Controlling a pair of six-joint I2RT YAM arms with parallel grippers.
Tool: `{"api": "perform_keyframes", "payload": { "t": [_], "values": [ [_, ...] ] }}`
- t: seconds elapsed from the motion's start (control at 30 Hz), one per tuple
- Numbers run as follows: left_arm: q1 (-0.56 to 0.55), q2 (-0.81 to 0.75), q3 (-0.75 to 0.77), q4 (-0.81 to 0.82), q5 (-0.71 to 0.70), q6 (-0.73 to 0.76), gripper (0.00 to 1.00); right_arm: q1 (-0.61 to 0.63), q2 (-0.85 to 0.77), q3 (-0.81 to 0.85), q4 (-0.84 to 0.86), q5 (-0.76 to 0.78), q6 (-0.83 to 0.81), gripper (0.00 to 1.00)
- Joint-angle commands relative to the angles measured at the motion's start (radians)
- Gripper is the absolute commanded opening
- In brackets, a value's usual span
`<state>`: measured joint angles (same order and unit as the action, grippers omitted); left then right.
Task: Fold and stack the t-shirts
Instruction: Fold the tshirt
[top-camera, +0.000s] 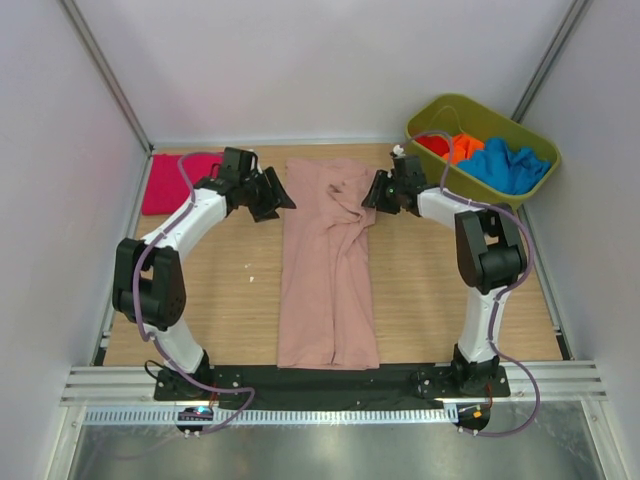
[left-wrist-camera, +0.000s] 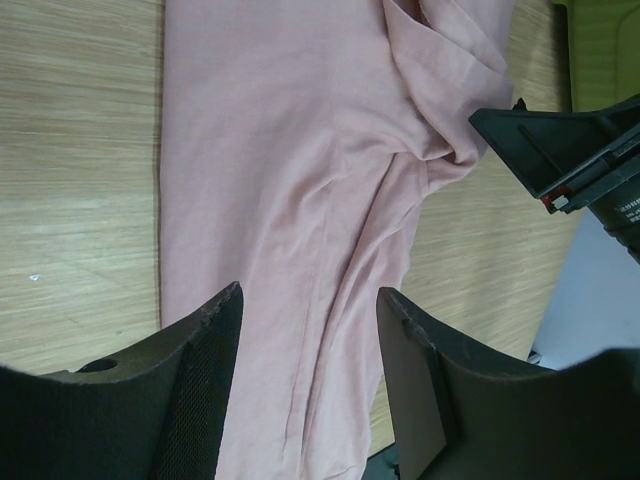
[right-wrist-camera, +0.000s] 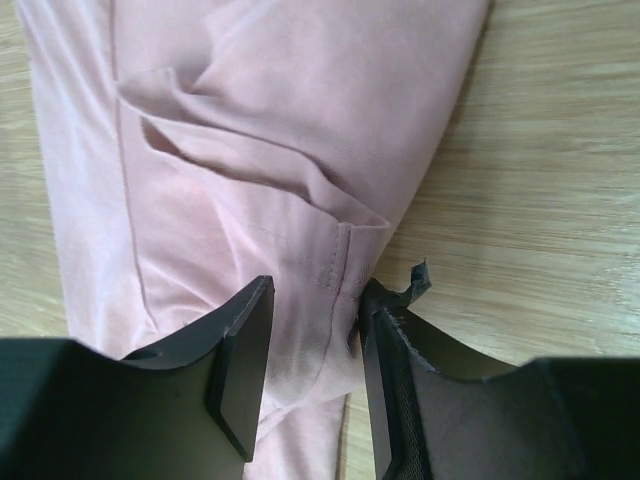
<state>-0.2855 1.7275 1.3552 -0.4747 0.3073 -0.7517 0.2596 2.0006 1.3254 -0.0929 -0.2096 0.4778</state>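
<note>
The dusty-pink t-shirt lies folded into a long strip down the middle of the table, bunched and creased at its far end. My left gripper hovers open by its far left edge. In the left wrist view the cloth lies below the left gripper, with nothing held. My right gripper is at the far right edge. In the right wrist view its jaws stand open astride the shirt's seamed edge. A magenta t-shirt lies folded at the far left.
An olive-green tub stands at the back right, holding red, orange and blue shirts. Grey walls close in the table on three sides. A black strip with the arm bases runs along the near edge.
</note>
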Motion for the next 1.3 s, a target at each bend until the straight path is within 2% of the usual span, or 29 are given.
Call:
{"api": "perform_keyframes", "payload": {
  "t": [0.0, 0.3, 0.53, 0.6, 0.73, 0.83, 1.1, 1.27],
  "values": [
    [0.006, -0.003, 0.015, 0.021, 0.029, 0.003, 0.57, 0.021, -0.077, 0.001, 0.047, -0.013, -0.018, 0.46],
    [0.005, -0.005, 0.01, 0.024, 0.033, 0.002, 0.57, 0.067, -0.117, -0.008, 0.01, 0.039, -0.033, 0.47],
    [0.006, 0.003, 0.007, 0.027, 0.035, 0.002, 0.57, 0.11, -0.132, 0.012, -0.034, 0.084, -0.093, 0.32],
    [0.006, 0.004, 0.005, 0.03, 0.032, 0.002, 0.58, 0.132, -0.129, 0.029, -0.07, 0.091, -0.125, 0.33],
    [0.006, 0.02, 0.001, 0.038, 0.033, -0.006, 0.58, 0.177, -0.132, 0.029, -0.14, 0.087, -0.267, 0.51],
    [0.003, 0.024, -0.014, 0.059, 0.044, -0.021, 0.58, 0.207, -0.163, -0.011, -0.15, 0.078, -0.335, 0.57],
    [0.0, 0.044, -0.025, 0.099, 0.061, -0.048, 0.58, 0.228, -0.198, -0.055, -0.125, 0.012, -0.43, 0.56],
    [-0.009, 0.053, -0.031, 0.122, 0.064, -0.052, 0.58, 0.227, -0.236, -0.066, -0.117, 0.009, -0.456, 0.51]
  ]
}}
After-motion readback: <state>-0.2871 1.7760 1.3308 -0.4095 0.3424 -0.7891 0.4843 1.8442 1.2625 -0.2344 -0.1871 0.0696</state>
